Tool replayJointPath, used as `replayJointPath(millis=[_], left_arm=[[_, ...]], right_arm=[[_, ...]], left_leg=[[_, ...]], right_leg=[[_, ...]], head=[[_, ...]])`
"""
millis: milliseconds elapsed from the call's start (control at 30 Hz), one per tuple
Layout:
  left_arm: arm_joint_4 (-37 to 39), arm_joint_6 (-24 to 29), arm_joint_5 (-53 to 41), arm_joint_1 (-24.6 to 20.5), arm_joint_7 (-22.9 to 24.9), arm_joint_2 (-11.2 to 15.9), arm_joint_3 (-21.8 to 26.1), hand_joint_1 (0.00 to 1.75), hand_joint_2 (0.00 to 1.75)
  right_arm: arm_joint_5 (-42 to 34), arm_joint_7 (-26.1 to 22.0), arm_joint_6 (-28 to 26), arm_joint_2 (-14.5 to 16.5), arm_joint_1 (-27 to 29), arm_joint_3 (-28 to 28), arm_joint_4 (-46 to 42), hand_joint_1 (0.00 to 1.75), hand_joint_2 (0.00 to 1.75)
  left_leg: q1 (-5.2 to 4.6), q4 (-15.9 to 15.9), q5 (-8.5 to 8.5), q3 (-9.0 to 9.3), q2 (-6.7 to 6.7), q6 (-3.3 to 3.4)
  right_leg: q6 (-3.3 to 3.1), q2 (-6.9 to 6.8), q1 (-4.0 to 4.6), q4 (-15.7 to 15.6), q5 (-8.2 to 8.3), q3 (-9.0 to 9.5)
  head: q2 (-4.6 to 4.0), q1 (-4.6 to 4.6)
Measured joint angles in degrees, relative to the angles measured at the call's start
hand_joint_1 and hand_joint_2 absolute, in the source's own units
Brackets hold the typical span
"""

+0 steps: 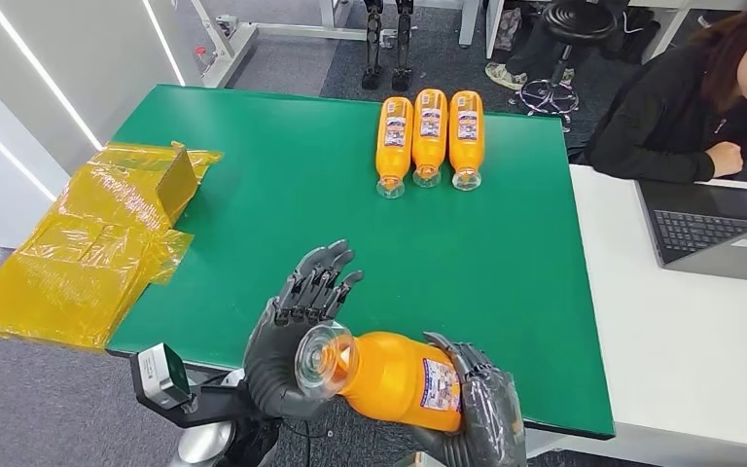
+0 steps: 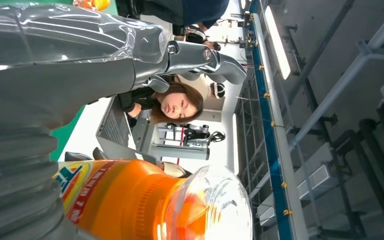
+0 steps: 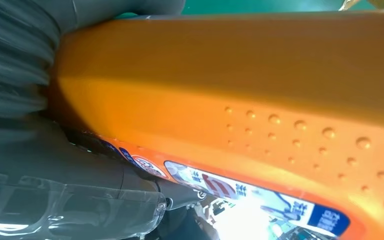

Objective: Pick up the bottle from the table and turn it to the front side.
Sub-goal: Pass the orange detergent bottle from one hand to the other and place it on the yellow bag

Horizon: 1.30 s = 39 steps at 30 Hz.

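- Sitting at the near edge of the green table (image 1: 282, 156), that's where this is all happening. A white desk (image 1: 661, 321) butts up against it on my right, with a laptop (image 1: 720, 229) and a person in black (image 1: 681, 97) leaning over it.
- Yellow plastic wrap (image 1: 88, 253) and a small box are piled at the table's left edge.
- Three more orange bottles (image 1: 429, 136) lie side by side at the far end, well apart from me.
- My bottle (image 1: 399, 379) is off the table and lying sideways, so I'd say I'm mid-turn.
- My right hand (image 1: 486, 413) is wrapped round its body by the label.
- My left hand (image 1: 297, 326) cups the clear end, fingers up and spread.
- Next I reckon: close my left hand round the bottle's clear end, without letting it slip.
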Motion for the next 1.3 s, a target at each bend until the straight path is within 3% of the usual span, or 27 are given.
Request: replayJointPath(millis=[633, 767, 1300], left_arm=[[0.1, -0.3, -0.5, -2.6, 0.2, 0.0, -1.3, 0.03, 1.75], [0.4, -0.3, -0.6, -3.2, 0.2, 0.0, -1.5, 1.75, 1.75], [1.6, 0.4, -0.6, -4.2, -1.1, -0.4, -1.5, 1.75, 1.75]], right_arm=[[1.6, 2.6, 1.9, 2.1, -5.3, 5.0, 4.9, 1.75, 1.75], [1.6, 3.2, 2.7, 2.4, -5.9, 5.5, 5.7, 1.75, 1.75], [4.9, 5.0, 3.0, 4.5, -6.6, 4.8, 6.2, 1.75, 1.75]], left_leg=[[0.00, 0.0, 0.01, 0.01, 0.00, -0.01], [0.00, 0.0, 0.01, 0.01, 0.01, -0.01], [0.00, 0.0, 0.01, 0.01, 0.00, -0.01]], right_leg=[[-0.01, 0.01, 0.00, 0.0, 0.01, -0.01], [-0.01, 0.01, 0.00, 0.0, 0.01, -0.01], [-0.01, 0.02, 0.00, 0.0, 0.01, 0.00]], head=[[0.00, 0.01], [0.00, 0.00], [0.00, 0.01]])
